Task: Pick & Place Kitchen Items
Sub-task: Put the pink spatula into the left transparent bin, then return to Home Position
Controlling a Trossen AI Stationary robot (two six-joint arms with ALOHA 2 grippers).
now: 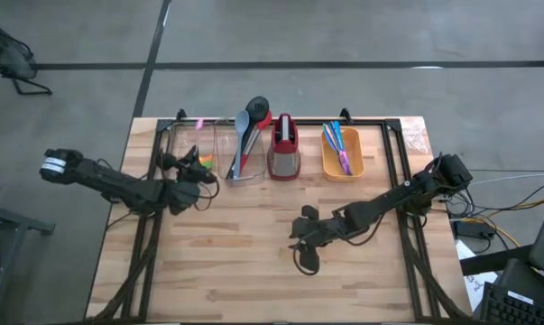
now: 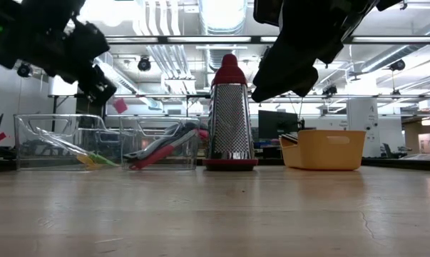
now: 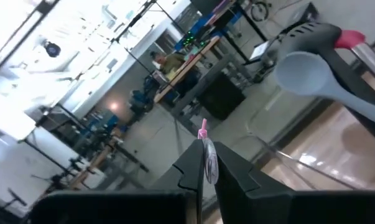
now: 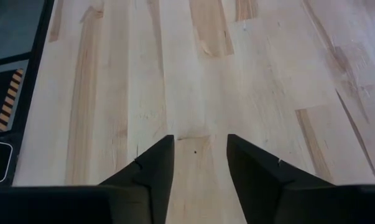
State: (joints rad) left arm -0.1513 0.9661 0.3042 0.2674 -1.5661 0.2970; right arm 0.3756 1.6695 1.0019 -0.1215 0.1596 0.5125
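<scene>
I have the left tool (image 3: 203, 171) clenched on a thin piece of cutlery with a pink tip (image 3: 203, 132); in the left wrist view its handle stands up between my fingers (image 3: 188, 163). From above, this tool hangs over the inner edge of the clear bin on the left (image 1: 183, 135), with the coloured utensils (image 1: 204, 160) lying just ahead of it inside that bin. In the low view the pink tip shows in the air just below the tool, so I judge this piece is carried, not yet set down.

My right tool (image 4: 198, 163) stands released, its fingers apart with nothing between them, over bare worktop (image 4: 237, 93) in the middle. I see no task item near it.

As for progress: the long-handled spoons (image 1: 251, 126), black, grey-blue and red, already stand in the second clear bin (image 1: 228, 149), beyond and to the right of my left tool. The red-and-grey grater (image 1: 283, 149) sits next along, and the orange bin (image 1: 343, 155) past it holds blue and pink cutlery (image 1: 338, 144). No loose items lie on the open worktop as far as I can see, so I judge the sorting nearly complete, with the piece in my left tool the one left to place.
</scene>
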